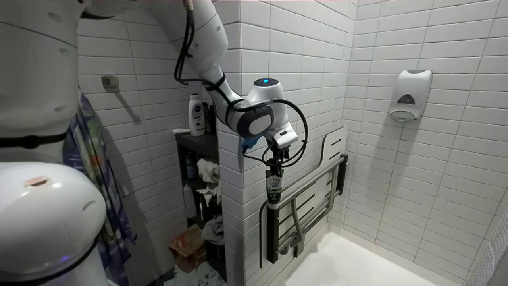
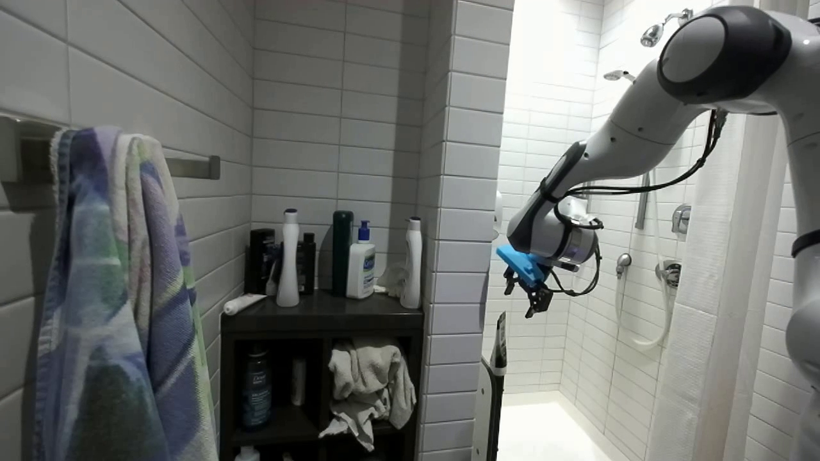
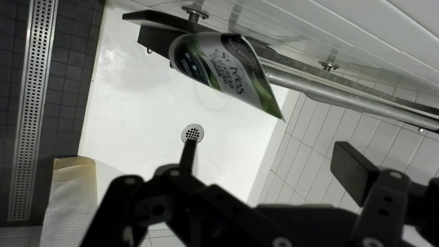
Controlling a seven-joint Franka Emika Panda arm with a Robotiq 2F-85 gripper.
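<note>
At an upper corner of the folded shower seat (image 1: 317,190), the St. Ives tube (image 3: 223,68) stands cap-down, just below the released hand (image 3: 265,154), its fingers spread apart.

Arm (image 2: 615,147): one, white with grey caps; slopes down to its wrist in both exterior views.
Elbow (image 2: 717,57): bent, high in an exterior view — dark grey shell, pale round cap.
Wrist (image 1: 262,115): low end of the arm, the claw (image 3: 269,164) hanging beneath it.
Status light (image 1: 265,81): blue, lit, on top of the wrist.
Blue fitting (image 2: 528,266): at the wrist, just above the claw.
Cables (image 1: 191,18): black, running along the arm, looping out beside the wrist.
Fingers (image 3: 351,171): two, black, spread well apart in the wrist view — flat pad showing at right, narrow edge at left.
</note>
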